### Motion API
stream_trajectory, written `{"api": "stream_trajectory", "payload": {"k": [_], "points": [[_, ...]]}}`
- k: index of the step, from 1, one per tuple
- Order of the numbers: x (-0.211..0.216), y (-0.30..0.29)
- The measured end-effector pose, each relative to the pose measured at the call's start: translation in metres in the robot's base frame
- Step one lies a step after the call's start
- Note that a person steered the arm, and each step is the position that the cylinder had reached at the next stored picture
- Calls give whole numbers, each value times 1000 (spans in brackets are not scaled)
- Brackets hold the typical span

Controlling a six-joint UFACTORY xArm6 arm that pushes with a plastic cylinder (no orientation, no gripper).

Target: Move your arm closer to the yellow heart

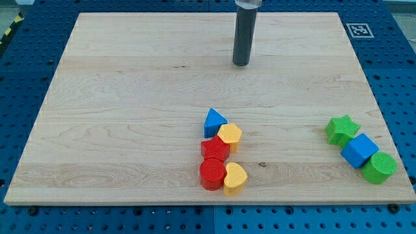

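Observation:
The yellow heart [235,178] lies near the view's bottom, at the lower right of a tight cluster. Touching it on the left is a red cylinder [211,174]. Above those sit a red star-like block [214,149], a yellow hexagon-like block [230,136] and a blue triangle [214,122]. My tip [241,64] stands on the board near the view's top centre, far above the cluster and well apart from every block.
At the view's right edge lie a green star [342,129], a blue cube [359,150] and a green cylinder [379,168] in a diagonal row. The wooden board [117,110] rests on a blue pegboard; a marker tag [358,30] sits at its top right corner.

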State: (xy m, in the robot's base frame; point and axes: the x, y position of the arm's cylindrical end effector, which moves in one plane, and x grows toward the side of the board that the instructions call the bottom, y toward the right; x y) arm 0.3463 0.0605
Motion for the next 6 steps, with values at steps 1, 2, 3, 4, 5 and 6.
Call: {"api": "stream_trajectory", "payload": {"k": [1,2,3,4,5,6], "points": [[-6,0],[-6,0],[11,0],[55,0],[91,2],[121,8]]}}
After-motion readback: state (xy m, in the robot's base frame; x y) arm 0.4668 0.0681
